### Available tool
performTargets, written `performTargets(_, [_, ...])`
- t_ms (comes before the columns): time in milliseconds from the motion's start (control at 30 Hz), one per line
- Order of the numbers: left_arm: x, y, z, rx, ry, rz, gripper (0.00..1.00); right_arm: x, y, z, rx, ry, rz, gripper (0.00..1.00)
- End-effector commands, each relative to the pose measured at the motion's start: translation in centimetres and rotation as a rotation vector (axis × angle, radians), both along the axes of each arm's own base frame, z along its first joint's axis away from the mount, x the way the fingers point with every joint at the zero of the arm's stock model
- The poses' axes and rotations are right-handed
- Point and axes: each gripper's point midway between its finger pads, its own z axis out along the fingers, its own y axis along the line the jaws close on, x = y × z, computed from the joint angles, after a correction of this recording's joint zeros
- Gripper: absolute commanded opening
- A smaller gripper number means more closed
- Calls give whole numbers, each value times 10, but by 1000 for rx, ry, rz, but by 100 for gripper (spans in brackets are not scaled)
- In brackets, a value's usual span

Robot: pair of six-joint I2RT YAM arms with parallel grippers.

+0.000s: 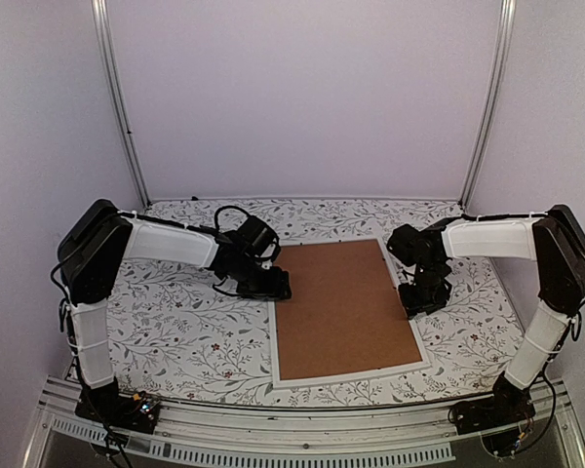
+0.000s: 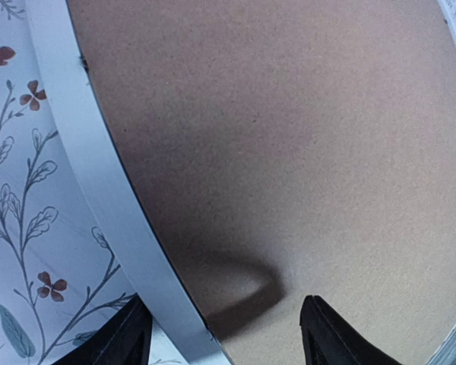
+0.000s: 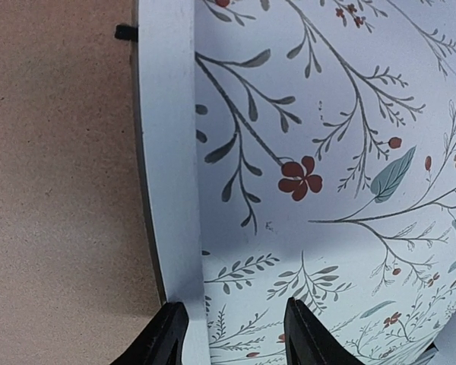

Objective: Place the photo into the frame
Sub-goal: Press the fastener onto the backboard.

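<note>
The frame (image 1: 351, 374) lies flat in the middle of the table, its thin white rim around a plain brown backing board (image 1: 341, 307). The photo is hidden. My left gripper (image 1: 276, 290) hangs low over the frame's left rim near the far corner. In the left wrist view it (image 2: 224, 338) is open, one finger (image 2: 125, 338) outside the rim (image 2: 99, 175) and the other over the board (image 2: 289, 137). My right gripper (image 1: 421, 300) sits at the right rim. It (image 3: 232, 338) is open, its left finger at the rim (image 3: 167, 152) and the other over the cloth.
A floral tablecloth (image 1: 185, 322) covers the table. White walls and two metal posts (image 1: 122, 107) close in the back and sides. A small black tab (image 3: 125, 32) sticks out at the inner edge of the frame's rim. A metal rail (image 1: 292, 429) runs along the near edge.
</note>
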Motion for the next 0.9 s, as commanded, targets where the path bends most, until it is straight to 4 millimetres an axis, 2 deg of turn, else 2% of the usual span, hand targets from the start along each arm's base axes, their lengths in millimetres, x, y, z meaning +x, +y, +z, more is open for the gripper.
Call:
performTargets(0, [-1, 3, -17, 32, 25, 2, 69, -2, 6, -8, 17, 10, -12, 49])
performTargets(500, [-7, 1, -20, 21, 36, -7, 69, -15, 35, -27, -36, 55, 39, 48])
performTargets(867, [-5, 9, -16, 64, 12, 9, 70, -27, 51, -44, -90, 80, 75, 48])
